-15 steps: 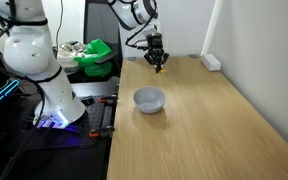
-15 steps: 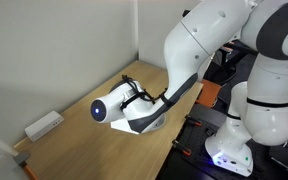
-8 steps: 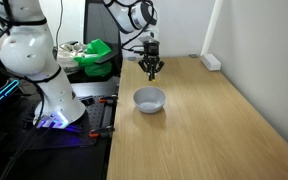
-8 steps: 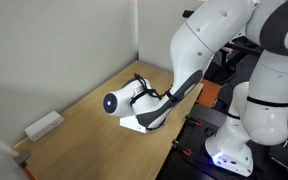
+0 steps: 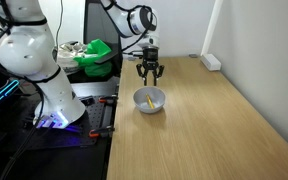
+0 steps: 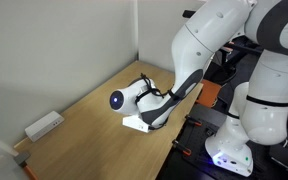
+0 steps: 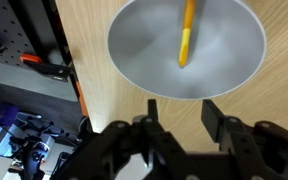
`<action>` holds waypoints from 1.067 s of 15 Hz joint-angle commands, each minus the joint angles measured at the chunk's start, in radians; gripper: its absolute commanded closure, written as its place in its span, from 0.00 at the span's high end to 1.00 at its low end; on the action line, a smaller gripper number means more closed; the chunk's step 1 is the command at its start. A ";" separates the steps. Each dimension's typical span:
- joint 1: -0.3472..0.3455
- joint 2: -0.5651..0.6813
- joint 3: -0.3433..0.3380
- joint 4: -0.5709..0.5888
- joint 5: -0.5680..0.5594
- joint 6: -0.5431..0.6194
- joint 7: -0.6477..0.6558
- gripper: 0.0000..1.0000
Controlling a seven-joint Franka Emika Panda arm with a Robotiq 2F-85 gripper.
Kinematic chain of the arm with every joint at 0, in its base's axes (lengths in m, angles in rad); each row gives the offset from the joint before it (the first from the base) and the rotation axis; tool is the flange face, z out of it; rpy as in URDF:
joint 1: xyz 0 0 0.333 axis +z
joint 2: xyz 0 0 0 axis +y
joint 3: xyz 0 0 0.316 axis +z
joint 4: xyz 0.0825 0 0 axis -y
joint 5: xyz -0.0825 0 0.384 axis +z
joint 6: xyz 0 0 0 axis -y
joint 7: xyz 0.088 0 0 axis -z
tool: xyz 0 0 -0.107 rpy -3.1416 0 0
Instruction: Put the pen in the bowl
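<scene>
The yellow-orange pen (image 7: 187, 34) lies inside the light-grey bowl (image 7: 134, 60), leaning against its inner wall. In an exterior view the pen (image 5: 147, 99) shows as a thin yellow stick in the bowl (image 5: 156, 105) near the table's edge. My gripper (image 5: 150, 76) hangs just above and behind the bowl, open and empty. In the wrist view the gripper (image 7: 180, 115) has its two fingers spread apart with bare wood between them. In an exterior view (image 6: 134, 100) the arm hides the bowl and pen.
A white rectangular block (image 5: 212, 62) lies at the table's far side by the wall, also seen in an exterior view (image 6: 44, 125). A green plastic bag (image 5: 96, 56) sits off the table beyond the edge. The robot base (image 5: 46, 75) stands beside the table.
The gripper moved toward the bowl carrying the pen, then opened. The pen left the fingers and now lies in the bowl.
</scene>
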 commanded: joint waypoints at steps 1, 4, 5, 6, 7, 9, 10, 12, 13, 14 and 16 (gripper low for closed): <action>-0.003 -0.060 0.019 -0.019 0.012 0.011 -0.016 0.81; 0.016 -0.104 0.046 -0.008 0.012 -0.031 -0.010 1.00; 0.018 -0.117 0.056 -0.004 0.012 -0.042 -0.008 1.00; 0.021 -0.129 0.066 0.003 0.015 -0.061 -0.006 1.00; 0.022 -0.142 0.077 0.008 0.016 -0.077 -0.006 1.00; 0.027 -0.159 0.095 0.024 0.012 -0.111 -0.004 1.00; 0.028 -0.165 0.104 0.032 0.012 -0.127 -0.005 1.00; 0.016 -0.145 0.105 0.024 0.001 -0.091 -0.001 1.00; 0.017 -0.150 0.108 0.027 0.001 -0.096 -0.001 1.00; 0.018 -0.152 0.108 0.027 0.001 -0.097 -0.001 1.00; 0.018 -0.152 0.108 0.027 0.001 -0.098 -0.001 1.00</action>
